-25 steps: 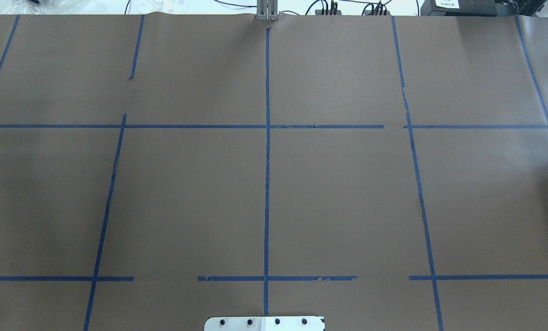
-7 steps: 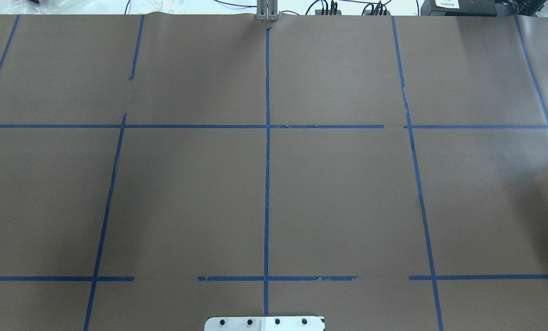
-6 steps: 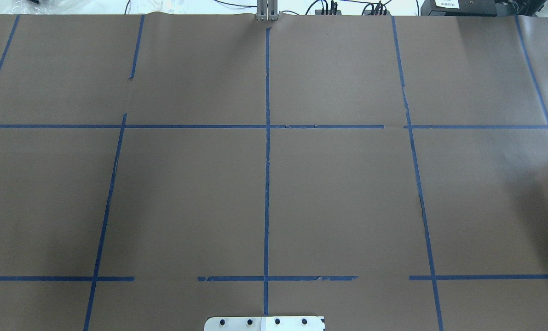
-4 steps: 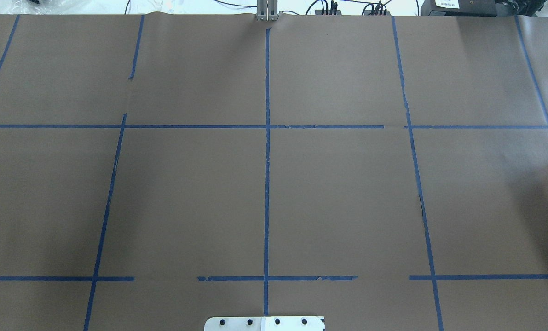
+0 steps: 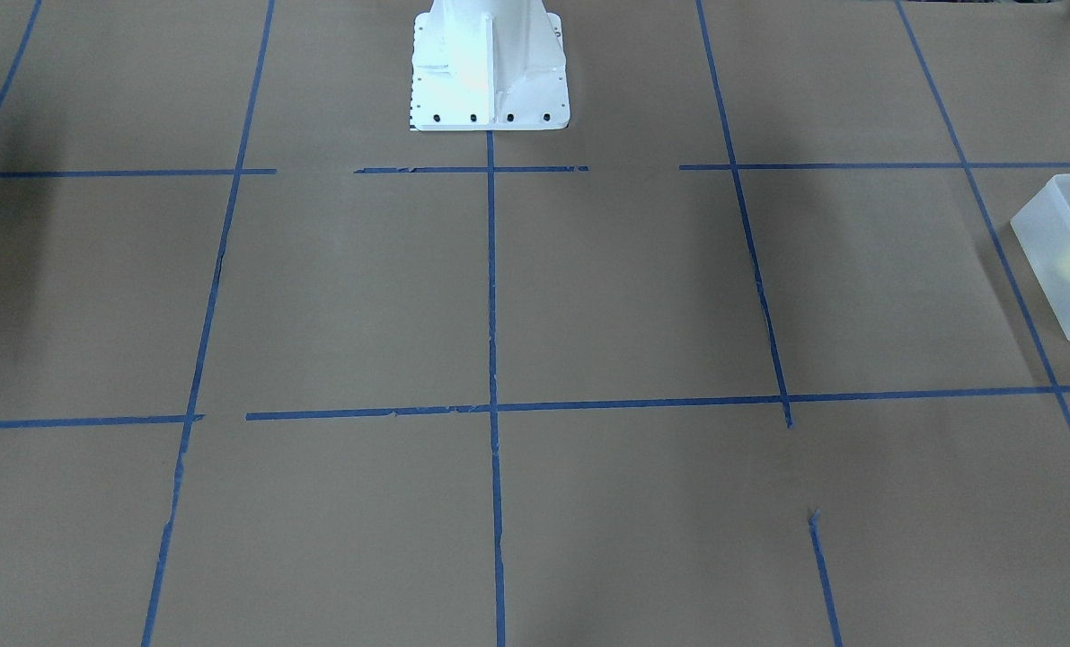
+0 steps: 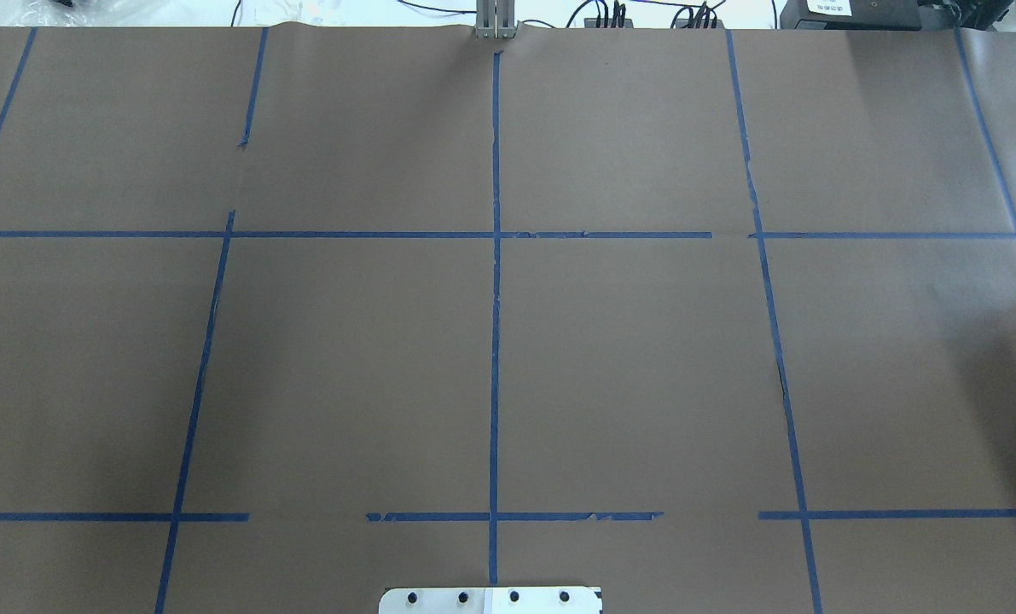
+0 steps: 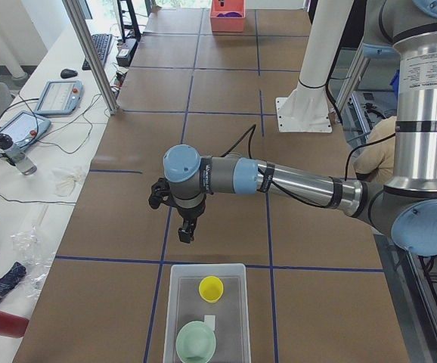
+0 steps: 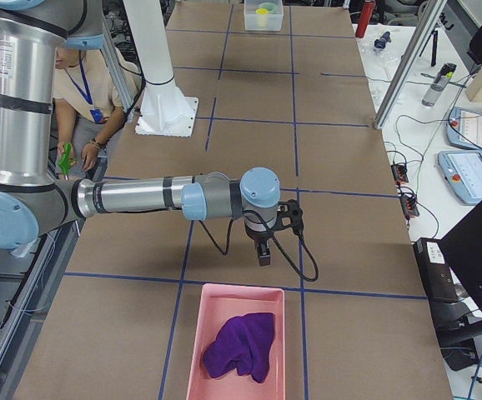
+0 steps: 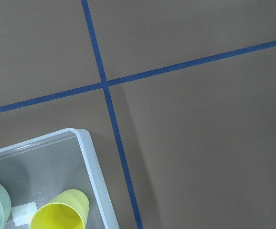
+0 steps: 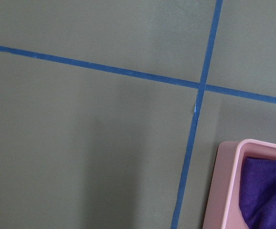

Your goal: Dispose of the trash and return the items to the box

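Observation:
The frosted-white box (image 7: pixel 171 302) stands at the table's left end, with the yellow cup (image 7: pixel 211 288) upright inside it beside a pale green cup (image 7: pixel 196 342). The box (image 9: pixel 88 152) and the yellow cup (image 9: pixel 61 212) also show in the left wrist view, and at the front-facing view's right edge (image 5: pixel 1051 243). My left gripper (image 7: pixel 187 233) hangs above the table a little short of the box, holding nothing I can see. My right gripper (image 8: pixel 263 254) hangs just short of a pink bin. I cannot tell whether either gripper is open or shut.
A pink bin (image 8: pixel 193 333) with a purple cloth (image 8: pixel 239 346) in it stands at the table's right end, and shows in the right wrist view (image 10: pixel 224 186). The white robot base (image 5: pixel 490 67) is at mid-table. A person sits behind the robot (image 8: pixel 78 92).
In the overhead view only faint shadows at the left and right sides shift. Nothing else on the table changes.

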### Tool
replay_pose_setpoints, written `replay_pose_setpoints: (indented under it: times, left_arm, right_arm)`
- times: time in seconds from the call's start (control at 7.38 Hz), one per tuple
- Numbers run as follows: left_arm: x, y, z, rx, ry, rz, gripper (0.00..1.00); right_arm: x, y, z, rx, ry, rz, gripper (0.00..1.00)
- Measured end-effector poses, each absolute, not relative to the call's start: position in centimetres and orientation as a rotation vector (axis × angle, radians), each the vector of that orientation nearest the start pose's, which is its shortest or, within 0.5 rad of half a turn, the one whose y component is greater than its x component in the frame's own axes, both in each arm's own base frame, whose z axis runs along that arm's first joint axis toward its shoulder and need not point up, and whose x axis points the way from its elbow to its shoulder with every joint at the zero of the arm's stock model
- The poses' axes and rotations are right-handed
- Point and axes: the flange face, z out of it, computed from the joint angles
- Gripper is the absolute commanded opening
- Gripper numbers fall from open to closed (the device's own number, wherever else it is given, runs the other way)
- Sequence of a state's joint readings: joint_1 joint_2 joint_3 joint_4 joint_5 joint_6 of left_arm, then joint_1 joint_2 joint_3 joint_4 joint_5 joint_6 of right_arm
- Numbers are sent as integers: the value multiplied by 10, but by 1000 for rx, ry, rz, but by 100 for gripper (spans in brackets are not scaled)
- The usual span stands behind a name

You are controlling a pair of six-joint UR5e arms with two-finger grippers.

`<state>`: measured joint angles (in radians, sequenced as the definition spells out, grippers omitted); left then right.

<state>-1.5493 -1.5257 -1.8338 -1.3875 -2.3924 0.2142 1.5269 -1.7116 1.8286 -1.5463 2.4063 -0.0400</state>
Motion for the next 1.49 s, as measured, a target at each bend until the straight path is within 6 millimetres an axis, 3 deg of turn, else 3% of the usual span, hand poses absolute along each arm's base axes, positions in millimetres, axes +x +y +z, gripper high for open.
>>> replay_pose_setpoints:
  times: [0.27, 0.68, 0.95, 1.49]
  left_arm:
    - [-51, -467, 560, 125, 815, 240, 100]
    - [-53, -465, 544, 157, 812, 248, 100]
    - [-57, -466, 542, 171, 797, 251, 100]
    - [-68, -490, 541, 186, 682, 250, 100]
  right_arm:
    - [40, -444, 588, 118, -833, -96, 100]
    - [40, -440, 612, 75, -823, -67, 100]
    - [41, -440, 615, 75, -822, -61, 100]
    - [40, -443, 609, 52, -825, 23, 100]
